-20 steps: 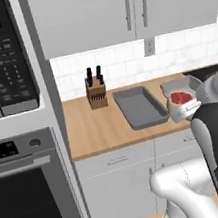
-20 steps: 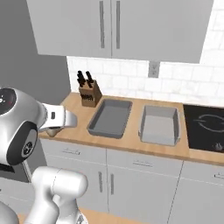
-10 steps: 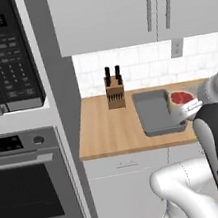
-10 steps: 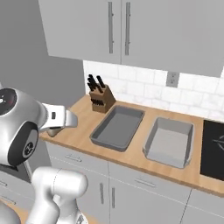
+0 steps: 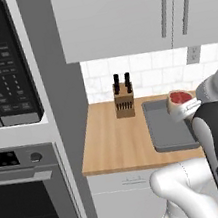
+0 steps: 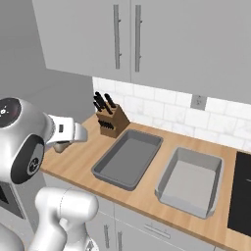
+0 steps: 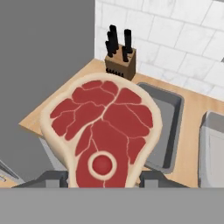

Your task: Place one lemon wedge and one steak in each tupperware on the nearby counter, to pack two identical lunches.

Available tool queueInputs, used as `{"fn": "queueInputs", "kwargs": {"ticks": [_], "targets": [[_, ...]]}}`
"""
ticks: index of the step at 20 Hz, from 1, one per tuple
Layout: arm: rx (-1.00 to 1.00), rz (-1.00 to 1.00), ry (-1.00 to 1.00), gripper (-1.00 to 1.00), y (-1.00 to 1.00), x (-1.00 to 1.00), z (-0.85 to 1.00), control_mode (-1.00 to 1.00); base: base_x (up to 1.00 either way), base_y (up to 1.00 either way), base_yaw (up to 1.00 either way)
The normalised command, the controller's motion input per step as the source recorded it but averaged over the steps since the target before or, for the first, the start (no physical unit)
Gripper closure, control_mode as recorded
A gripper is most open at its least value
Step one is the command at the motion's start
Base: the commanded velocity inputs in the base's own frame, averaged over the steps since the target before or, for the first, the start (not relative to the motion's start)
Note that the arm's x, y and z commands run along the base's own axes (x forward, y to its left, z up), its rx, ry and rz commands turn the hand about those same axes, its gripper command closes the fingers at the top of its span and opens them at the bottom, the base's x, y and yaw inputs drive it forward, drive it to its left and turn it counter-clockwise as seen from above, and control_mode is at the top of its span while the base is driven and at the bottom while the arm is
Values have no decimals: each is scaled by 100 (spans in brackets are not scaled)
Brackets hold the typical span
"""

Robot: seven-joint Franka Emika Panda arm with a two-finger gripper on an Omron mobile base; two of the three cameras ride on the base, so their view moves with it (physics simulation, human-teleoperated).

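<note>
hand view has the worktop (image 7: 87, 83) below, two empty grey tupperware trays on it: the nearer tray (image 7: 168, 127) beside the knife block (image 7: 120, 61), the farther tray (image 7: 214, 148) to its right. the steak (image 7: 103, 129) sits clamped in the fingers (image 7: 103, 177), above the worktop's near edge. released short of a rim, it could land on wood.

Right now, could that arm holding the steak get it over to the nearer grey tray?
Probably yes. The gripper carries the steak above the counter, and the nearer tupperware lies open with nothing between.
</note>
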Motion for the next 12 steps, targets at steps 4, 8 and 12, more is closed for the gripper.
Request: {"fn": "queueInputs", "kwargs": {"ticks": [4, 8, 12], "targets": [[0, 0, 0, 100, 0, 0, 0, 100, -5, -5, 0], [0, -2, 0, 100, -3, 1, -2, -100, 0, 0, 0], [0, -13, 0, 100, -21, 31, -27, -100, 0, 0, 0]]}}
